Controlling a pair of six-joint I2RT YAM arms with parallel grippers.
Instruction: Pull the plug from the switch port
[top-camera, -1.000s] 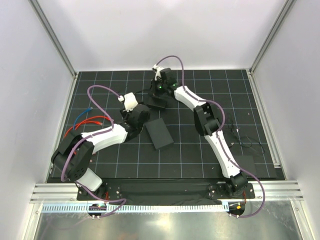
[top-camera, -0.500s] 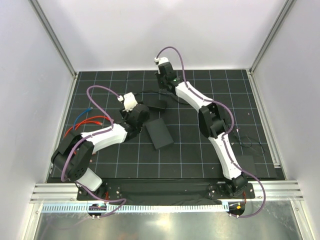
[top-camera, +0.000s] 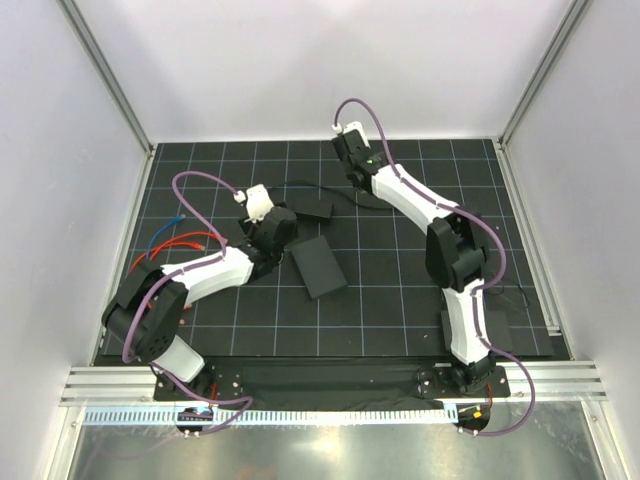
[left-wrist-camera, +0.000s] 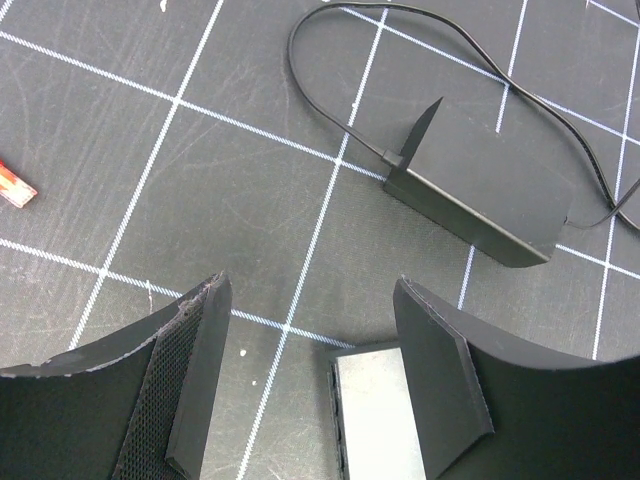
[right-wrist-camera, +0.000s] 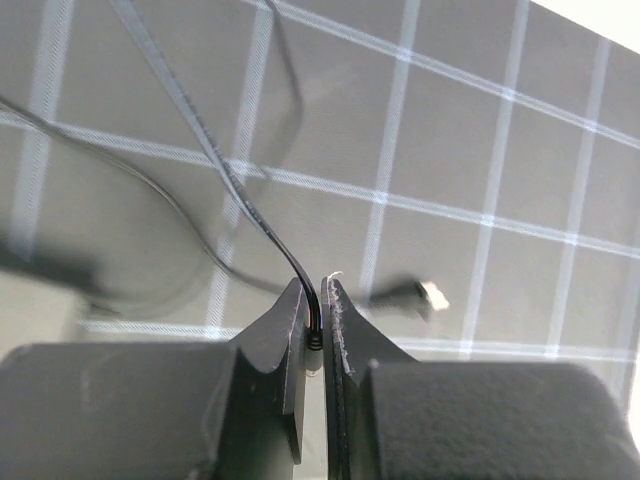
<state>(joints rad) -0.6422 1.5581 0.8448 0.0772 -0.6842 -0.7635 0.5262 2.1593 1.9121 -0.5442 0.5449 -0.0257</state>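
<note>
While the right gripper (right-wrist-camera: 313, 292) pinches its two fingers together on a thin black cord (right-wrist-camera: 222, 160), the cord runs up and away from the fingertips across the gridded mat (right-wrist-camera: 480, 170). Just to the right of the fingertips shows a small dark plug (right-wrist-camera: 425, 293) with a pale tip. It is blurred and seen against the mat, and I cannot tell whether it hangs or lies there. From above, this gripper sits at the far side of the mat, beyond the small power brick (top-camera: 313, 208) and well apart from the switch (top-camera: 318, 265). The left gripper (left-wrist-camera: 310, 288) stands with its jaws wide and grips nothing. The switch lies flat at mid-mat, its far end between the left gripper's fingers, close to the right-hand one, with sockets along one edge. Beyond the left gripper lies the power brick, its thin cord looping around it. Red cables (top-camera: 175, 240) lie at the mat's left edge.
</note>
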